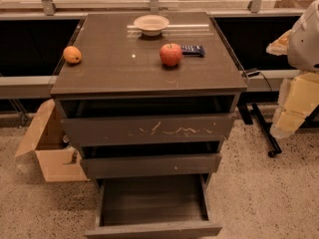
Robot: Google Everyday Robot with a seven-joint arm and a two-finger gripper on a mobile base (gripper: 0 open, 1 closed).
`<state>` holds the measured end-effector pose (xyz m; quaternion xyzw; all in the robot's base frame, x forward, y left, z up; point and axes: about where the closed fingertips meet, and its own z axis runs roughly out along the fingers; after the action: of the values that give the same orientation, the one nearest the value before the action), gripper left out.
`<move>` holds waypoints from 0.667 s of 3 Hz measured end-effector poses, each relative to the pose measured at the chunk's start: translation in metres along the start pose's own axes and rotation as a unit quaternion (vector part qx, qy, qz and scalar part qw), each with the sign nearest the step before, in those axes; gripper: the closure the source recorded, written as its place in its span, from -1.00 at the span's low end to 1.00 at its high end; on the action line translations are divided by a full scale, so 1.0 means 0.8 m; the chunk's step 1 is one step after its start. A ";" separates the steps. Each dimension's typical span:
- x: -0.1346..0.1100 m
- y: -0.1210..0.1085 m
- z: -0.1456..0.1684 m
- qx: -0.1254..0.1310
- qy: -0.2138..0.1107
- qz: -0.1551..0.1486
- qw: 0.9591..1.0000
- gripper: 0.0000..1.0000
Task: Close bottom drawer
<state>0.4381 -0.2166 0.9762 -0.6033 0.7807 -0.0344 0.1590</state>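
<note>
The main risk is a hard or off-centre shove. On the worktop [114,76], an orange [72,55] sits close to the left edge. A pale bowl [151,24] stands at the back edge, a red apple [171,54] near the middle and a dark packet [193,50] just right of the apple. A jolt through the cabinet could probably send the round fruit rolling, and the orange has the least room before it drops.

Pushing on one end of the front panel could twist the bottom drawer [154,203] on its runners and jam it. The scratched top drawer [149,130] and the middle drawer [152,164] also stand slightly proud, so an approach that comes in too high could strike one of those fronts instead. An open cardboard box [45,143] on the floor, below the worktop's left edge, crowds that side.

The bottom drawer is pulled far out below the worktop's front edge, its tray empty and its plain front nearest the camera. The hand [291,108] hangs off to the right, beyond the worktop's right edge and near its front right corner. It is well apart from the drawer, higher and farther back than the front panel. It is fully open. By this view, it has to come down, leftward and round to the front before any push.
</note>
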 end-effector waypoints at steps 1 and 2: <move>0.000 0.000 0.000 0.000 0.000 0.000 1.000 -1.00; -0.001 0.011 0.036 -0.010 -0.011 -0.015 1.000 -1.00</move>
<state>0.4382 -0.2094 0.9468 -0.6168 0.7703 -0.0221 0.1605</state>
